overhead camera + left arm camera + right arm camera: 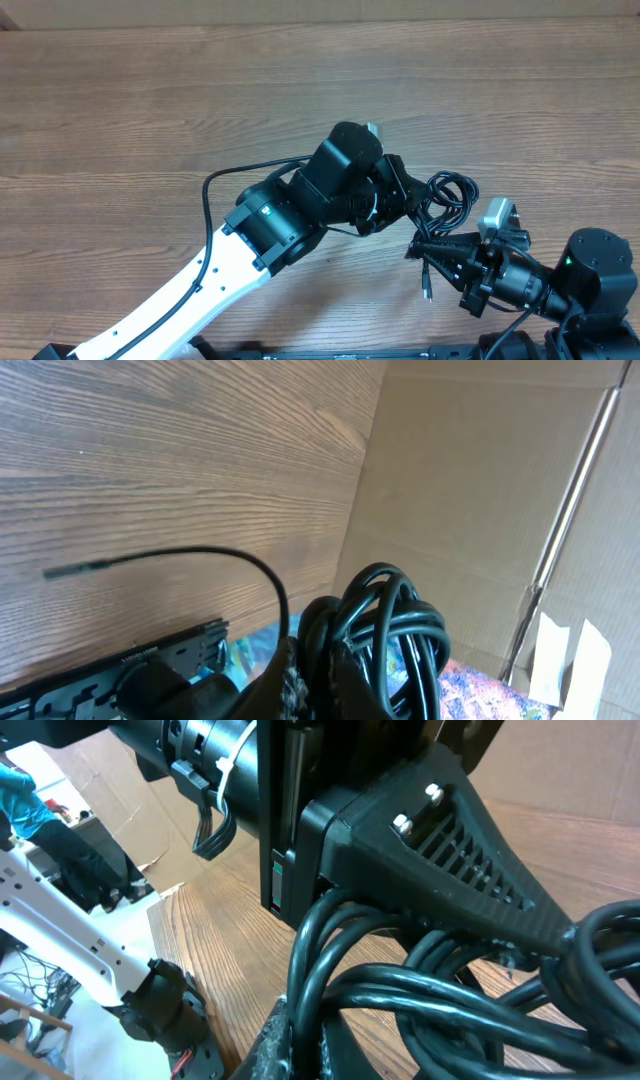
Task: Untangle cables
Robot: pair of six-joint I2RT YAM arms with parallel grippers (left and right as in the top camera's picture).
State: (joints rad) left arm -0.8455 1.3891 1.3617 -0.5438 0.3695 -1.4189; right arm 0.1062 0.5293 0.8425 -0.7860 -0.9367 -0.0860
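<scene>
Two sets of jaws meet on one knot. My left jaws (405,205) are clenched on the coiled cables (452,193), which sit right of centre in the overhead view, their loops bulging rightward over the tabletop (140,100). My right jaws (418,250), just below the coil, look pinched on one strand, though that grip is partly hidden. Its plug end (426,292) points toward the bottom edge. With that long axis running downward in the frame, my right arm is the nearer one to draw it out.
</scene>
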